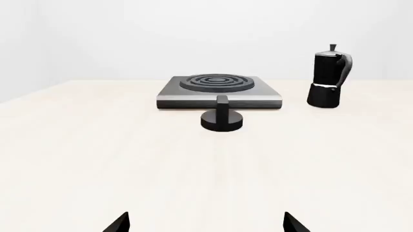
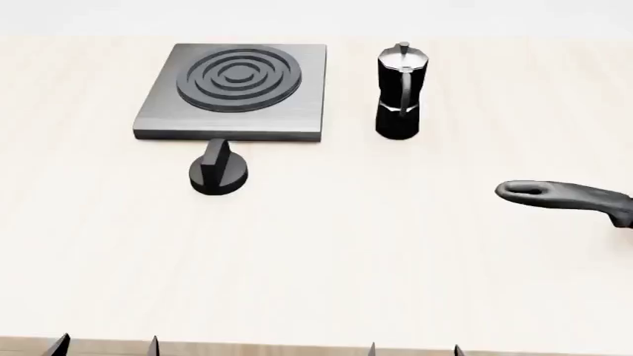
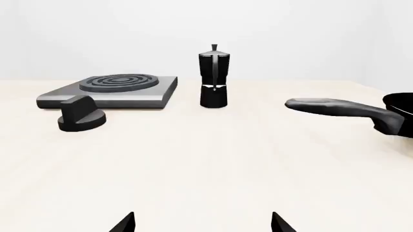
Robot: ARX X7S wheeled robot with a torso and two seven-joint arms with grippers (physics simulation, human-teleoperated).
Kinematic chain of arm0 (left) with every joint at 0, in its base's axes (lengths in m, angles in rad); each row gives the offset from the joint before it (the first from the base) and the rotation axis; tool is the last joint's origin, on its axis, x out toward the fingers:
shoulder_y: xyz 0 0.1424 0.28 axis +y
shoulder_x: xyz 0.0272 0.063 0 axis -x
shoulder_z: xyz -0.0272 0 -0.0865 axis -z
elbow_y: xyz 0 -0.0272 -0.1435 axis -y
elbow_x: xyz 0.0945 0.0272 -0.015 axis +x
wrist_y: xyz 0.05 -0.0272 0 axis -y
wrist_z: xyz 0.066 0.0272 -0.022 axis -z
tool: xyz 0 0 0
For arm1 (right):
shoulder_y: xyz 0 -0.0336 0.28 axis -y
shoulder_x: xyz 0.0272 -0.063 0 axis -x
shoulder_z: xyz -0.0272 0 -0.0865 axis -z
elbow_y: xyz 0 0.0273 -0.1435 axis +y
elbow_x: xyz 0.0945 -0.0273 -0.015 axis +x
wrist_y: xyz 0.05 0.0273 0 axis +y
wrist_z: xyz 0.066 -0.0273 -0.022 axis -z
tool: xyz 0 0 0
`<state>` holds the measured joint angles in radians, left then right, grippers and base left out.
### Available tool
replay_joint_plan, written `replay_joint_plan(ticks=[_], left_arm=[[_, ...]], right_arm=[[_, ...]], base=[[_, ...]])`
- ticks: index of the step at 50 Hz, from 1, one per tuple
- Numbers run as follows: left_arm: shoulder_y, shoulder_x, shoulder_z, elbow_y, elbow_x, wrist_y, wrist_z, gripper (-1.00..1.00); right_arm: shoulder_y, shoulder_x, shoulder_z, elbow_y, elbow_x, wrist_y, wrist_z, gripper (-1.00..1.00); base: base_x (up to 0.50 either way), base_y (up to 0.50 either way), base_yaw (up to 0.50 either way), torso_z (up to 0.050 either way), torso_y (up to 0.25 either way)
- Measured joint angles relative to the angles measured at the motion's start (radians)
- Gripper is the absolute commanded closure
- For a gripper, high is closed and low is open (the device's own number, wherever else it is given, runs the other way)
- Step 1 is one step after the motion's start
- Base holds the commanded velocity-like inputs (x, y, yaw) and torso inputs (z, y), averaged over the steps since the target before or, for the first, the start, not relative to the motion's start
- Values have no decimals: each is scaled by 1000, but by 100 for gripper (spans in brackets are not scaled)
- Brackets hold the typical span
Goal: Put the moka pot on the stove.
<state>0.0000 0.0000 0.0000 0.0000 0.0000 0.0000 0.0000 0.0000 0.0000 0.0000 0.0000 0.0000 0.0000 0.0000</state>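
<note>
With both pincers apart at the worktop (image 2: 316, 252) edge, reach the right pincer (image 3: 203, 223) to the pot (image 2: 401, 90) beside the stove (image 2: 233, 93)

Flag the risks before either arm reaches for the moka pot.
1. The moka pot is tall with a narrow waist and stands upright beside the stove; a glancing touch could tip it.
2. The pan handle juts over the table to the right of the right gripper's path to the pot; a wide reach might clip it.
3. The black knob sits in front of the stove, so a left gripper approach could knock it.
</note>
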Motion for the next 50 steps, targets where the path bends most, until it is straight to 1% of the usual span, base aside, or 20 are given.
replay_joint_plan(ticks=[1, 20, 34, 50], left_arm=[[-12, -12, -2, 12, -15, -15, -14, -100], [0, -42, 40, -4, -37, 22, -37, -100], [21, -70, 74, 39, -54, 38, -52, -100], [37, -96, 100, 95, -75, 35, -69, -100]], right_arm=[[13, 2, -3, 15, -4, -14, 9, -100], [3, 41, -50, -15, 27, 51, 36, -100], [4, 68, -82, 6, 53, -15, 39, -100], [6, 83, -101, 28, 90, -78, 48, -100]], base=[[0, 0, 0, 0, 0], [0, 0, 0, 0, 0], [8, 0, 0, 0, 0], [191, 0, 0, 0, 0]])
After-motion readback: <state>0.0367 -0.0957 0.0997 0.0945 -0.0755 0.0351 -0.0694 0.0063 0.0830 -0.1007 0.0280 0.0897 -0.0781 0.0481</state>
